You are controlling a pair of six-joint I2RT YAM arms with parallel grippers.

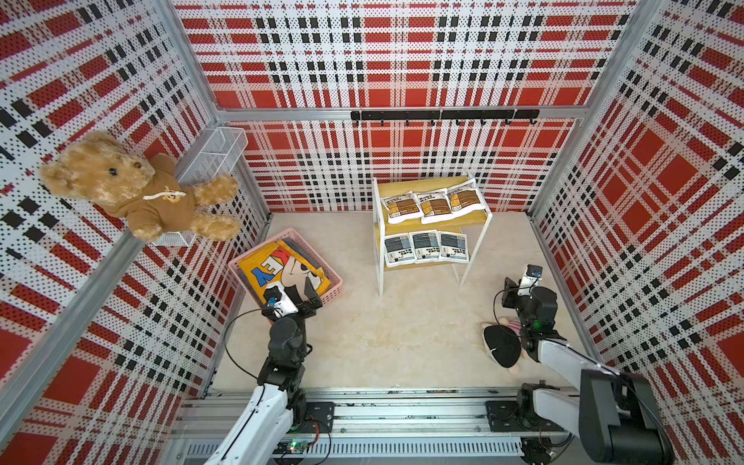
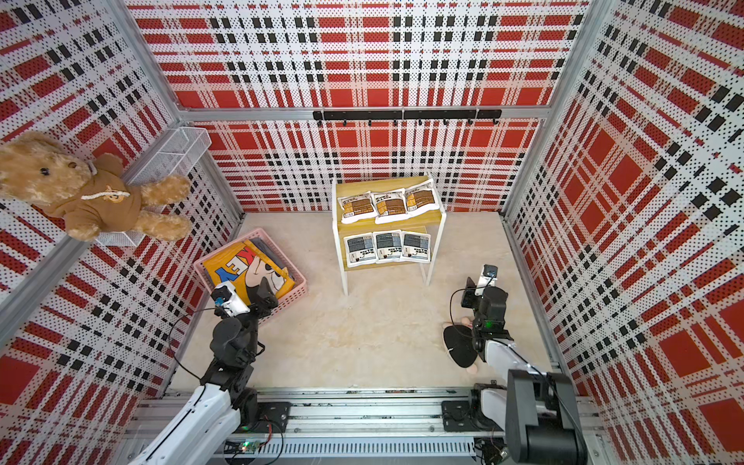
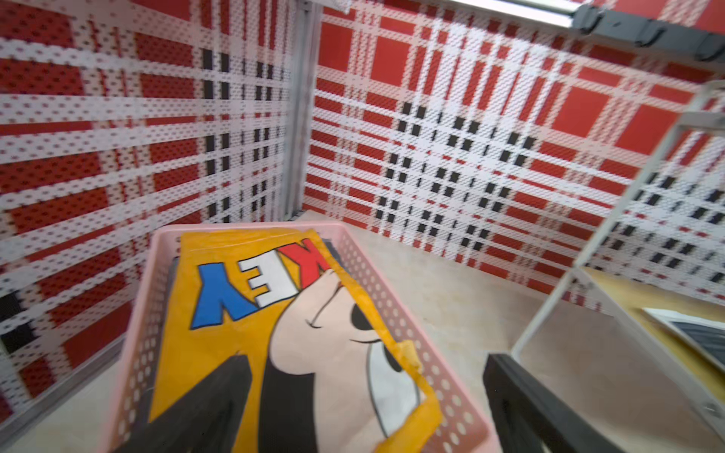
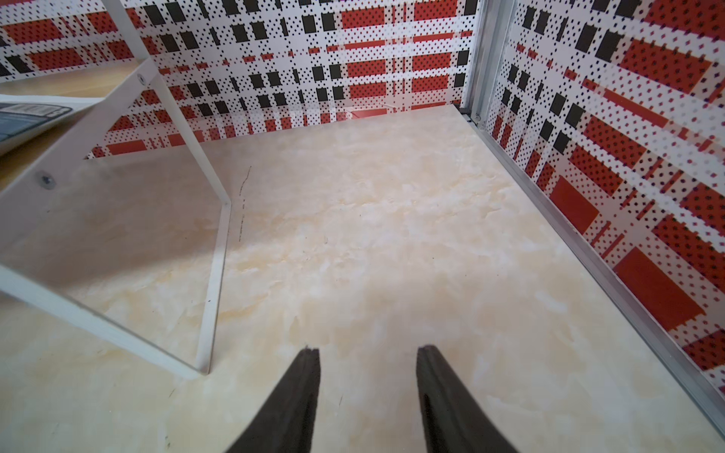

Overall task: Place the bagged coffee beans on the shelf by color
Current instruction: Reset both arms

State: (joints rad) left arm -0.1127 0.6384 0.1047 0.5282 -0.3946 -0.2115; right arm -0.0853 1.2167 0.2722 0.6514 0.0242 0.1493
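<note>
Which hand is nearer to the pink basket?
Left. The left hand hangs open over the near end of the pink basket; the right hand is well away, to the right of the shelf.

the shelf (image 1: 402, 187) has yellowish wood boards and a thin white metal frame (its paint looks matt). the pink basket (image 3: 396, 310) is perforated plastic, and the cloth (image 3: 204, 345) inside looks printed.

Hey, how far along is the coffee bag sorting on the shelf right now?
Looks finished: three brown-label bags sit on the upper board of the shelf, three grey-label bags on the lower. Nothing is in hand: left hand, by the pink basket, and right hand are open and empty. No bag left elsewhere in view.
</note>
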